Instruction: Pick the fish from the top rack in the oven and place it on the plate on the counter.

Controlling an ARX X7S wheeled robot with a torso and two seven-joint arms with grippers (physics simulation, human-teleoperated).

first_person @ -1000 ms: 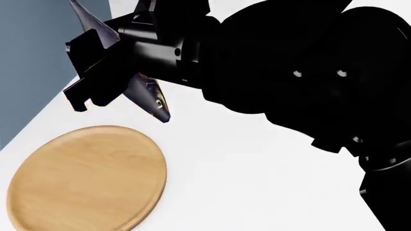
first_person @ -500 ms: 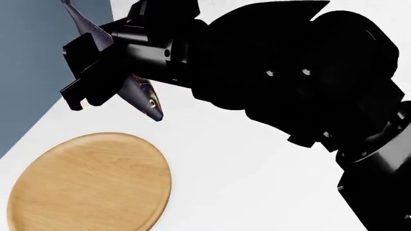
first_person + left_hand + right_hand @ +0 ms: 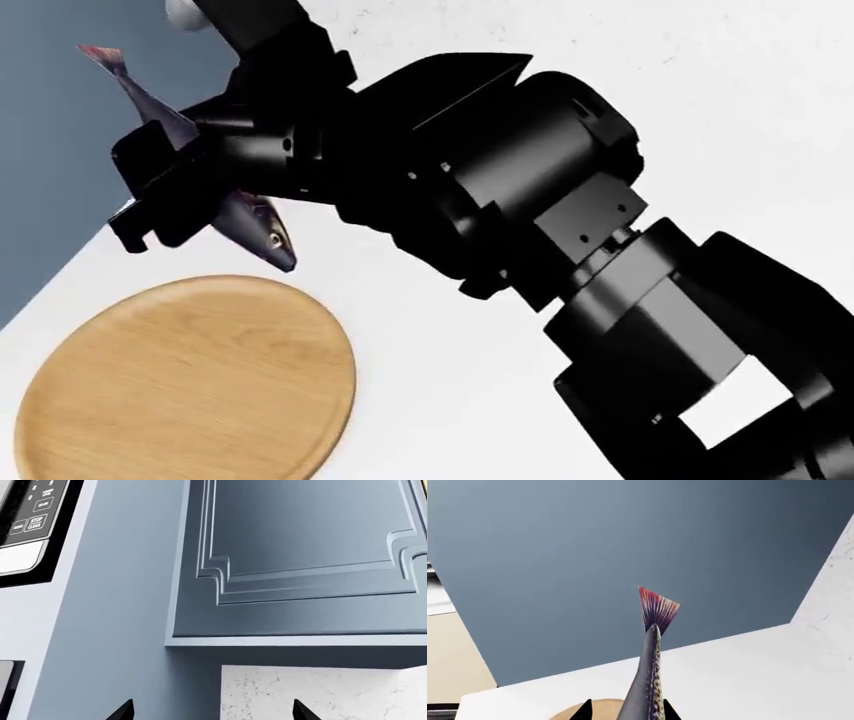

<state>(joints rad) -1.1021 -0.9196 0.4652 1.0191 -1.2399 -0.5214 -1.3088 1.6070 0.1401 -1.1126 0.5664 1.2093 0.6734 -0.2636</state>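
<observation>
I hold the fish gripped head-down in my right fingers, upper left, above the plate on the worktop for lowering (left fingers' state indeterminable).

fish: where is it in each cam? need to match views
Head view: the fish hangs head-down in the right tool, upper left, just above the plate.
Right wrist view: centre, running up from the bottom edge, pink tail uppermost.
Left wrist view: not in it; mostly cabinet fronts show.
Shared landmark: the plate, whose tan rim also peeks in at the bottom of the right wrist view, on the white counter.
</observation>
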